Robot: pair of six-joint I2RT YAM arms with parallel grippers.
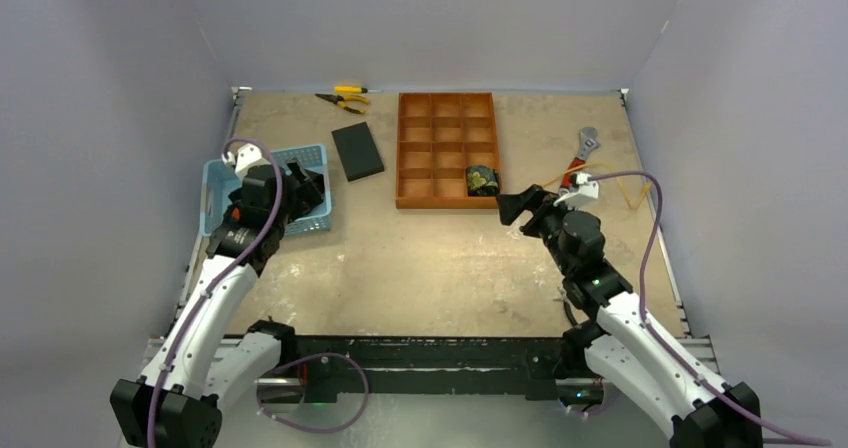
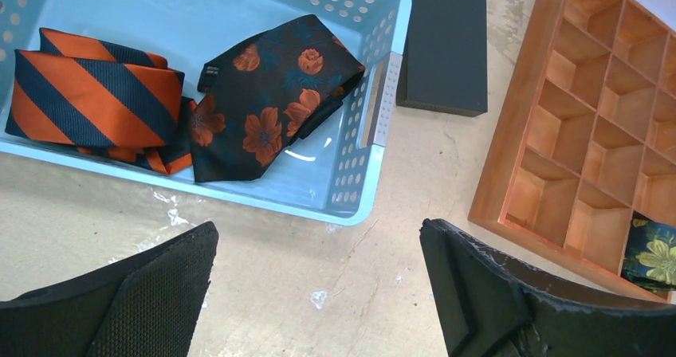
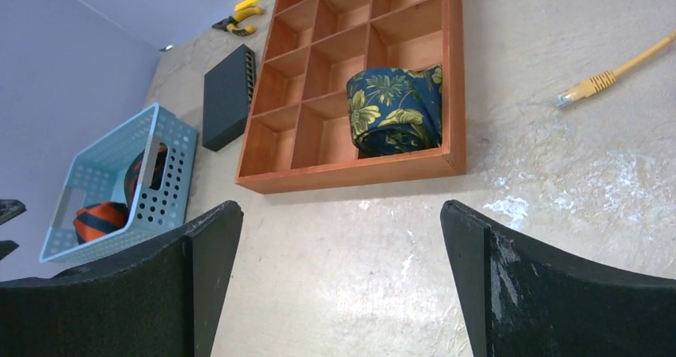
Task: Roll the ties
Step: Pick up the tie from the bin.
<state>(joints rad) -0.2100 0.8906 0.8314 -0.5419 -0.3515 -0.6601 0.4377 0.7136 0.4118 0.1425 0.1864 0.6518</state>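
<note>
Two ties lie unrolled in the blue basket (image 2: 239,196): a navy tie with orange stripes (image 2: 88,94) on the left and a dark tie with red-orange flowers (image 2: 271,94) beside it, overlapping. A third tie (image 3: 394,110), dark with a green-gold pattern, sits rolled in a front compartment of the wooden tray (image 3: 351,174). My left gripper (image 2: 319,237) hangs open over bare table just in front of the basket, nothing between its fingers. My right gripper (image 3: 341,213) is open too, empty, over the table in front of the tray's near right corner.
A flat black pad (image 1: 357,151) lies between the basket (image 1: 225,173) and the tray (image 1: 447,204). Yellow-handled pliers (image 1: 345,96) rest at the back edge. A wrench (image 1: 583,153) and a yellow cable (image 3: 606,74) lie right of the tray.
</note>
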